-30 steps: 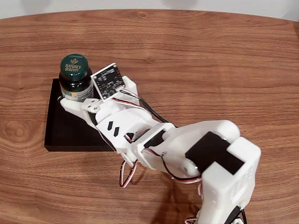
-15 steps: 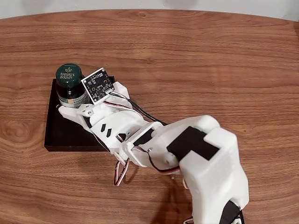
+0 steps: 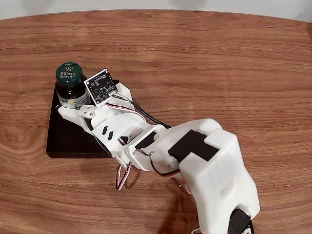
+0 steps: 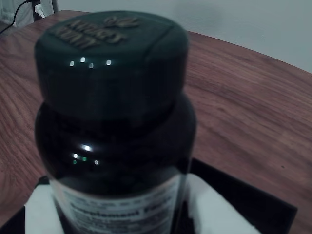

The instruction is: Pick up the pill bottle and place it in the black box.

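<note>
Arm base is sitting nearest, bottom right of the fixed view, w/ the white links stretching diagonally up-left across the tabletop point(image 3: 219, 63). Elbow's bent low, wrist reaching out over the black box point(image 3: 61, 131), loose red/black wires hanging under the forearm. A small circuit board on the wrist is facing up, just beside the bottle cap.

The end effector point(image 3: 73, 106) is gripping the pill bottle point(image 3: 70, 87) around its lower body, at label height; white fingers are showing either side of the label in the wrist view, so it's closed on the bottle, not spread. Bottle's standing upright, cap up, over the far end of the box near its back-left corner in the fixed view. Can't tell if its base is touching the box floor yet or hanging just above; the fingers are hiding that.

Wrist view: pill bottle point(image 4: 114, 126) is filling most of the frame, black box point(image 4: 253, 207) wall edge peeking out lower right behind it, wood beyond.

Step in hand looks like the set-down, prob. near the end of the task. To do it well: keep lowering straight until the base is resting flat on the box floor, keeping the bottle clear of the back wall so it isn't landing on the rim and tipping. Then open slowly, both fingers clearing the label evenly, and back out w/o brushing the cap, since a tall narrow bottle like this will topple easily.
</note>
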You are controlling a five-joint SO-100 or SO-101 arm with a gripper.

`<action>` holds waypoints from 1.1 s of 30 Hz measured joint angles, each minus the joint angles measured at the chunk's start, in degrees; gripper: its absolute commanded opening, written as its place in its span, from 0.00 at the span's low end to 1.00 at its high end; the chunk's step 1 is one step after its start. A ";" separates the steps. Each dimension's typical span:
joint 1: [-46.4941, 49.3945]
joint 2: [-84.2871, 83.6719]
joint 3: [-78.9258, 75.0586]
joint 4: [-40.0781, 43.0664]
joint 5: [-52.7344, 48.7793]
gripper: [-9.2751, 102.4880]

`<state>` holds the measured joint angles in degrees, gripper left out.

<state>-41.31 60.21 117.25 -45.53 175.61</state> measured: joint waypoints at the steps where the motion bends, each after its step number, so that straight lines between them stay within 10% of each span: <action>1: 0.09 -0.09 0.09 0.00 0.00 0.38; 33: 4.48 14.33 18.54 1.32 3.08 0.42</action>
<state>-36.83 74.53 135.79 -44.21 178.68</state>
